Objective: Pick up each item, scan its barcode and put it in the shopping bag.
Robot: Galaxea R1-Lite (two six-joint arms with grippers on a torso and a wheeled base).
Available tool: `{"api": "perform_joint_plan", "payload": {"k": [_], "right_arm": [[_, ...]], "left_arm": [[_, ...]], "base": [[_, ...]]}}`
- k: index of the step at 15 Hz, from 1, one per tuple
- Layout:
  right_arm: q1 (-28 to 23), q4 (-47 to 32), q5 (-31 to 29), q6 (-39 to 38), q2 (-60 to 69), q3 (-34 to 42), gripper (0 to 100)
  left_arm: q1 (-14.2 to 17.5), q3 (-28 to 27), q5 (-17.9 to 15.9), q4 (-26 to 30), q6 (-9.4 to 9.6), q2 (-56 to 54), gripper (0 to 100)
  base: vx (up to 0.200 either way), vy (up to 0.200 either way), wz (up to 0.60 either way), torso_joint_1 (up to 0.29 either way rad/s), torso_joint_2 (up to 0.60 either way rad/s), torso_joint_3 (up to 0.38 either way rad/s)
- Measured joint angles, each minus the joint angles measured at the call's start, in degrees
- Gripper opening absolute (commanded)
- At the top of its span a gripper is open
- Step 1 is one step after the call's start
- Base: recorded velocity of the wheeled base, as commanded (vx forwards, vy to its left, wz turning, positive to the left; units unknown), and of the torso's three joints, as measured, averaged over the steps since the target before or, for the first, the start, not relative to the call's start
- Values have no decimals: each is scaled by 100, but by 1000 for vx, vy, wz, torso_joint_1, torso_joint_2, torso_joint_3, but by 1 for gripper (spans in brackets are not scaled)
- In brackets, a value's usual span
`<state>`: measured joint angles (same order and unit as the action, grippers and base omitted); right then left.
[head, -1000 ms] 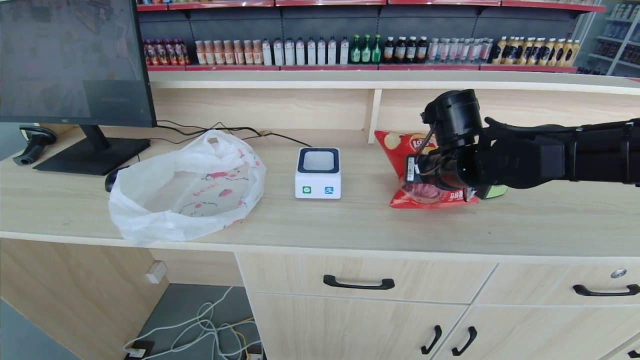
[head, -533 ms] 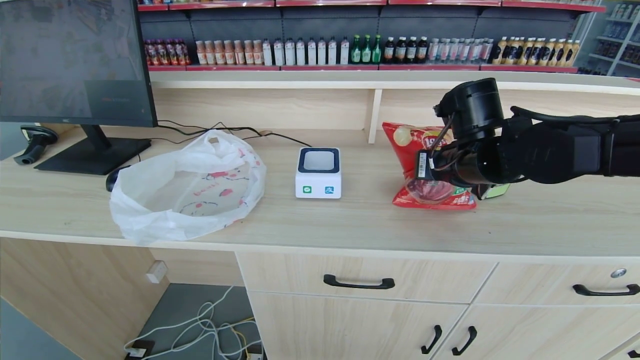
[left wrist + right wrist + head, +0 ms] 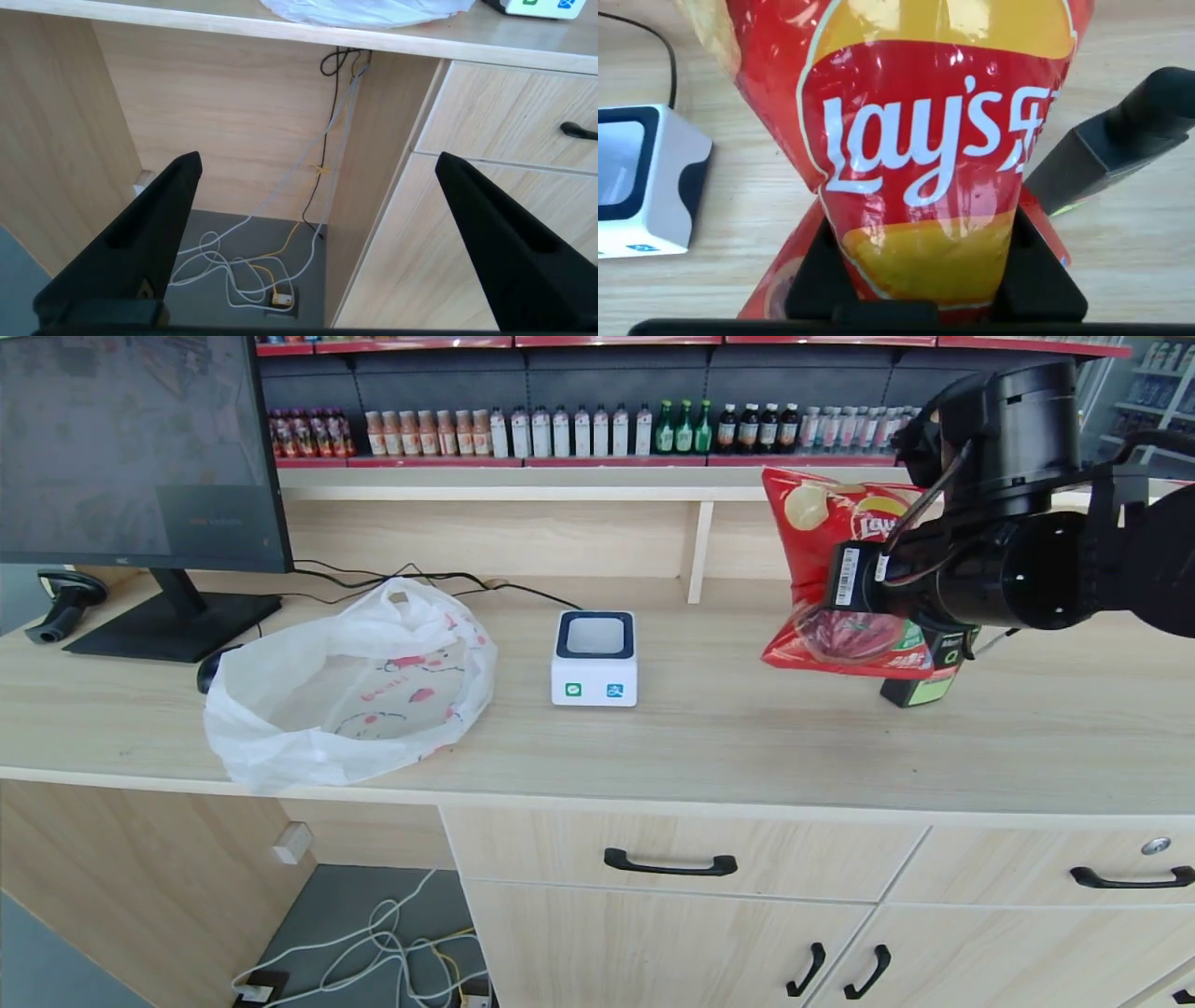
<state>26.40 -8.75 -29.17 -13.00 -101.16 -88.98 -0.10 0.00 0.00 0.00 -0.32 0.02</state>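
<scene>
Left jaws spread wide, fingers point(image 3: 140, 233) hanging below the bench point(image 3: 653, 747) front edge, facing the open recess with cables point(image 3: 252, 271) on the floor. Monitor point(image 3: 131, 448) stands at the bench's far left corner, with the handheld scanner point(image 3: 61, 602) just left of its stand. Shopping bag point(image 3: 345, 681), white plastic with red print, lies mouth open near the front edge, left of centre. White scanner box point(image 3: 595, 658) sits mid-bench, just right of the shopping bag and apart from it, window facing up. Right jaws pinching the red chip bag point(image 3: 840, 579): fingers point(image 3: 1046, 285) clamp it from both sides. Chip bag hangs in the air above the bench's right part, clear of the surface, roughly upright, well right of the scanner box. Small green-and-black item point(image 3: 924, 677) stands on the bench just behind the chip bag's lower corner; whether they touch, cannot tell. Bottle rows point(image 3: 653, 429) line the shelf behind the bench.
</scene>
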Motion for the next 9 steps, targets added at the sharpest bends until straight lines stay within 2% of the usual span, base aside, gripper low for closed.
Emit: {"api": "perform_joint_plan", "payload": {"k": [5,7,9], "right_arm": [[361,6,-205,62,830,430,0],[449,74,-191,52,1250,877,0],[592,474,79,35,1681,1459,0]], "left_arm": [[0,0,0,0,0,0,100],[0,0,0,0,-1,0,100],[0,0,0,0,0,0,100]], "base": [[0,0,0,0,0,0],[0,0,0,0,0,0],[0,0,0,0,0,0]]}}
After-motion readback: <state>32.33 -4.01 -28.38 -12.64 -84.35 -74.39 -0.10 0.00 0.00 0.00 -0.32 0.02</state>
